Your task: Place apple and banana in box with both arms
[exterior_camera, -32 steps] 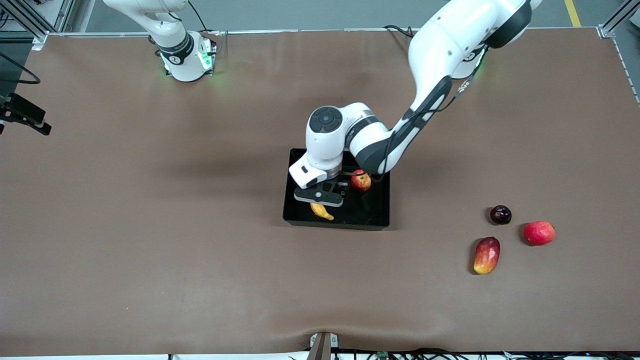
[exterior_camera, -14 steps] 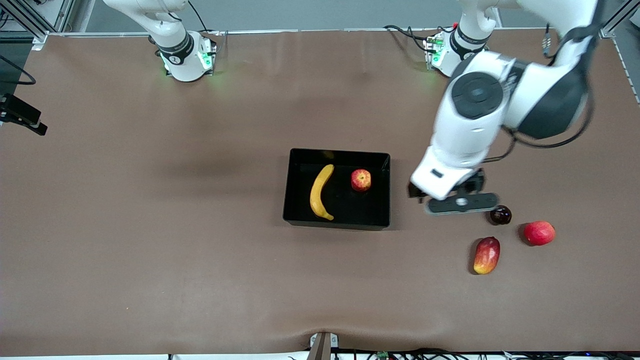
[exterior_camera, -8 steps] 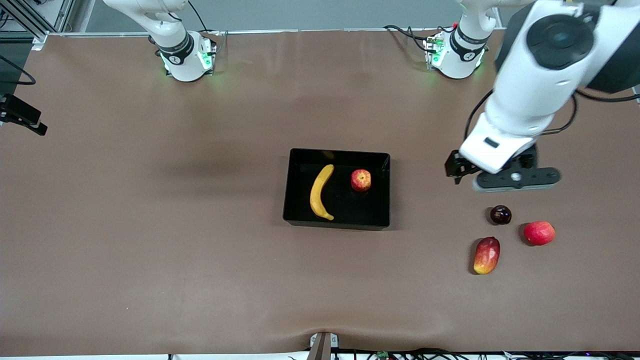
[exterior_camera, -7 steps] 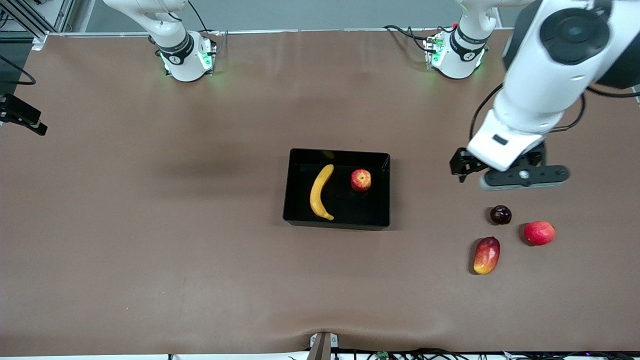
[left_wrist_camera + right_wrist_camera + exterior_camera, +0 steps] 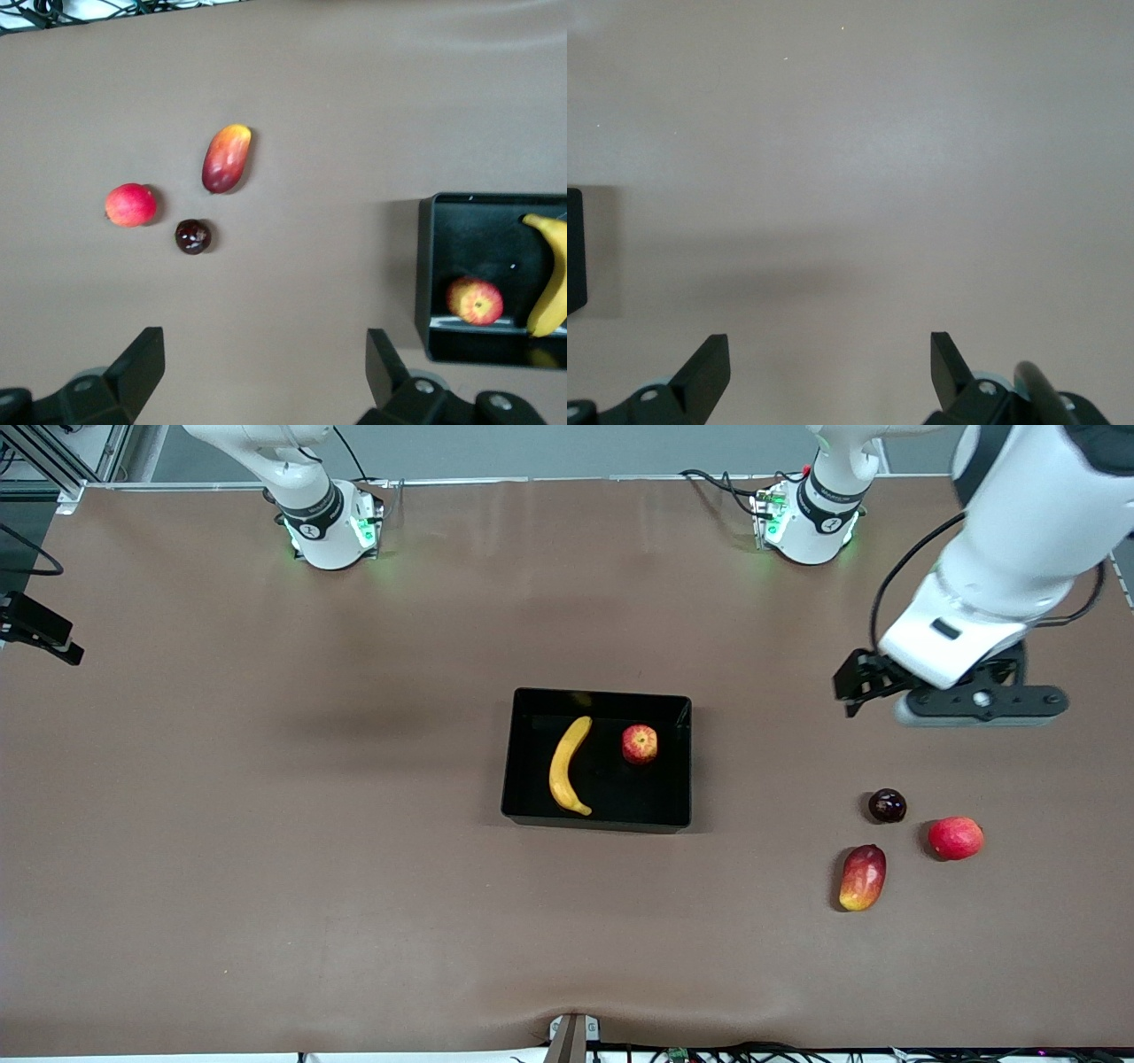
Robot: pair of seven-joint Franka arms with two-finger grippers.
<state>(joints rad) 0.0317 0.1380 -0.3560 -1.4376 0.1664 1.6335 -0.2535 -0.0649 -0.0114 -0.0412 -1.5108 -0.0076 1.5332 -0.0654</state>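
Note:
The black box (image 5: 684,779) stands at the table's middle. Inside it the yellow banana (image 5: 567,766) lies lengthwise, and the small red apple (image 5: 640,744) sits beside it, toward the left arm's end. My left gripper (image 5: 979,703) hangs open and empty over bare table, well off the box toward the left arm's end. The left wrist view shows its open gripper (image 5: 266,359), the box (image 5: 424,266), the apple (image 5: 475,301) and the banana (image 5: 553,283). My right gripper (image 5: 830,359) is open and empty over bare table; the front view shows that arm's base and, at the left edge, its gripper.
Three loose fruits lie toward the left arm's end, nearer the front camera than the box: a dark round fruit (image 5: 887,805), a plain red fruit (image 5: 955,838) and an oblong red-and-yellow fruit (image 5: 862,877). A black edge (image 5: 574,252) shows at the right wrist view's side.
My left gripper has risen out of the box and swung toward the left arm's end of the table. The banana stays lying in the box. The right arm has not moved.

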